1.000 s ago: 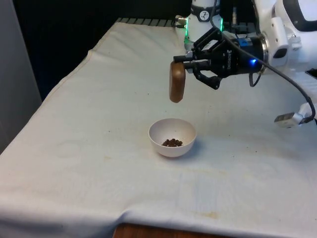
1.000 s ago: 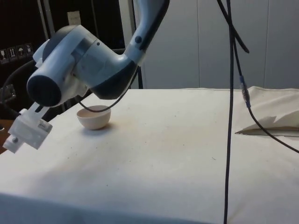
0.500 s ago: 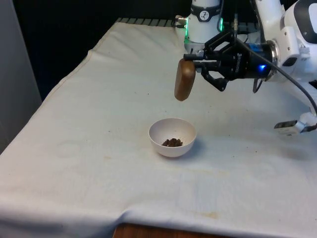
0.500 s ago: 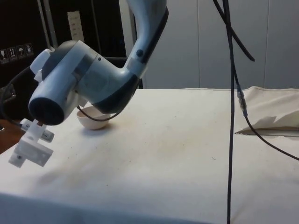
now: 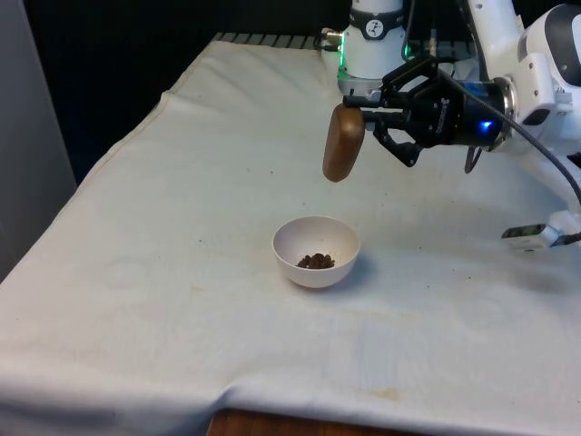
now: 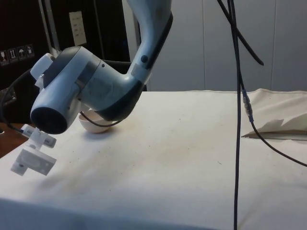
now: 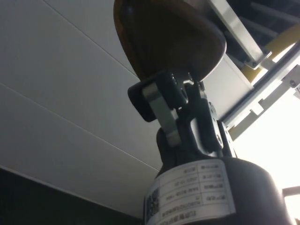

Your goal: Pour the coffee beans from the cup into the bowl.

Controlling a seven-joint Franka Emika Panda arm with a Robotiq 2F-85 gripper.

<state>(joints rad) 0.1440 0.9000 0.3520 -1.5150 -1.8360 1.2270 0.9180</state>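
Note:
A brown cup (image 5: 342, 143) hangs in the air, tipped onto its side, above and slightly behind the white bowl (image 5: 316, 252). My gripper (image 5: 365, 116) is shut on the cup's rim, with the arm reaching in from the front view's right. Dark coffee beans (image 5: 315, 262) lie in the bottom of the bowl. In the wrist view the brown cup (image 7: 164, 37) sits clamped between the fingers (image 7: 161, 105) against a pale ceiling. In the side view the bowl (image 6: 94, 126) peeks out from behind the arm's wrist.
A white block fixed to the arm's wrist sits above the cloth at the front view's right. A black cable (image 6: 237, 110) hangs down in the side view. The cloth is folded up at that view's right (image 6: 278, 125).
The gripper and cup have drifted toward the front view's right and a little up, away from directly over the bowl. The cup stays tipped; the beans in the bowl look the same.

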